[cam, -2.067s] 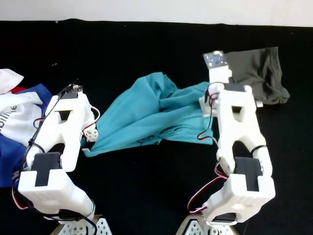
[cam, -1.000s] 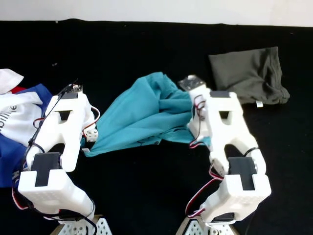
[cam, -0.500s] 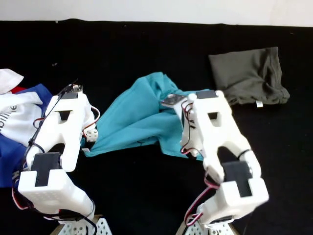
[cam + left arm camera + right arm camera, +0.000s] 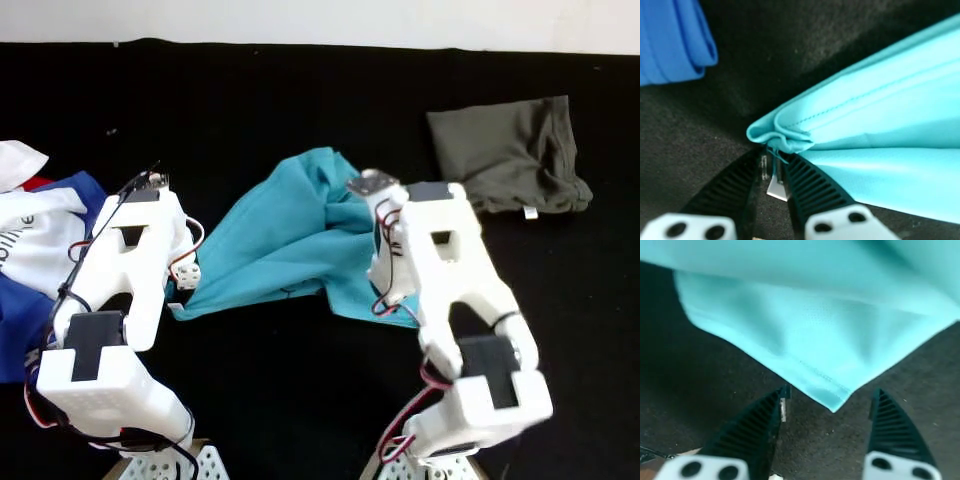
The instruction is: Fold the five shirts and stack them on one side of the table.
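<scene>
Since the earliest frame the right arm point(image 4: 430, 250) has swung away from the folded olive shirt point(image 4: 510, 150) at the far right. It now sits over the near right edge of the teal shirt point(image 4: 290, 235); the left arm point(image 4: 120, 270) has not shifted.

We note that the right arm hides part of that edge in the high view. We find the right gripper point(image 4: 832, 392) spread wide, with a hem corner of the teal cloth between its fingers and no contact visible. We find the left gripper point(image 4: 774, 172) clenched on the shirt's near left corner, cloth bunched at its fingertips.

A blue and white heap of shirts point(image 4: 40, 240) lies at the left edge, just beside the left arm.

The teal shirt lies crumpled mid-table, its long axis running left to right and one peak pointing to the far side.

Surface: black cloth point(image 4: 250, 100). A pale wall strip point(image 4: 300, 20) runs behind it.
</scene>
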You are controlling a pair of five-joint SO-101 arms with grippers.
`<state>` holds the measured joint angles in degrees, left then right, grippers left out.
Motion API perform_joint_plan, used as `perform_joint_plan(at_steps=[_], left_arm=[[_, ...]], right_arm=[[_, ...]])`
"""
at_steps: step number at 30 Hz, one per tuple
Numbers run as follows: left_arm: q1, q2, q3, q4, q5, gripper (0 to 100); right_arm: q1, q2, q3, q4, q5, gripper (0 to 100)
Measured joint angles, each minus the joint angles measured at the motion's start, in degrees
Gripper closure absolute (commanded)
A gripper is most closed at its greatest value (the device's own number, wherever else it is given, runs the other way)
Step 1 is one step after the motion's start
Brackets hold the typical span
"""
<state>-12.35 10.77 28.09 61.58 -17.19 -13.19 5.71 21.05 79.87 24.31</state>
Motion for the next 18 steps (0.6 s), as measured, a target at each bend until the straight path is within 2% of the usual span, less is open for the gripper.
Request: perform_joint_plan(at_steps=[6,11,18], left_arm=[[0.00,0.00,0.00,0.00,0.00,99],[0.00,0.00,0.00,0.00,0.00,99],[0.26,0.00,0.00,0.00,0.00,99]], right_arm=[[0.00,6.86,0.00,-3.25,-0.35,76.2],[0.70,9.23,-0.70,-4.92,-0.53,99.3],[4.57,8.35,-1.14,-5.54,-0.62,99.3]])
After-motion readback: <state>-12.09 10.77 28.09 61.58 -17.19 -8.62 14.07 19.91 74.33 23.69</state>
